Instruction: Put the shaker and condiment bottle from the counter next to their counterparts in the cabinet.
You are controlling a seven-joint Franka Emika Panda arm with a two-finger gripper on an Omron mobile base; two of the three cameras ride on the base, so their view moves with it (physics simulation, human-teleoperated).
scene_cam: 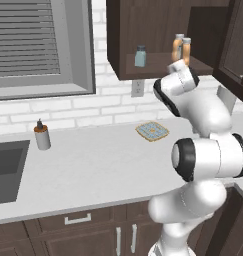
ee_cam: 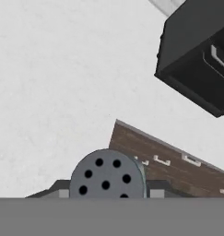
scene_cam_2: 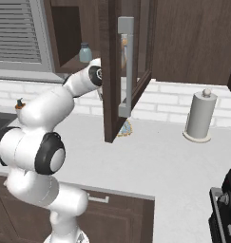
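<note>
Our gripper [ee_cam: 107, 196] pinches the shaker [ee_cam: 107, 177], its holed cap showing between the fingertips; our arm reaches up toward the cabinet [scene_cam: 158, 30], where the left base view shows another shaker [scene_cam: 140, 56].

Both base cameras are looking forward and down from behind the arm, left and right, sharing the counter [scene_cam: 93, 165] and open cabinet [scene_cam: 143, 30]. The hand camera is peering close over a perforated shaker cap [ee_cam: 107, 175].
</note>
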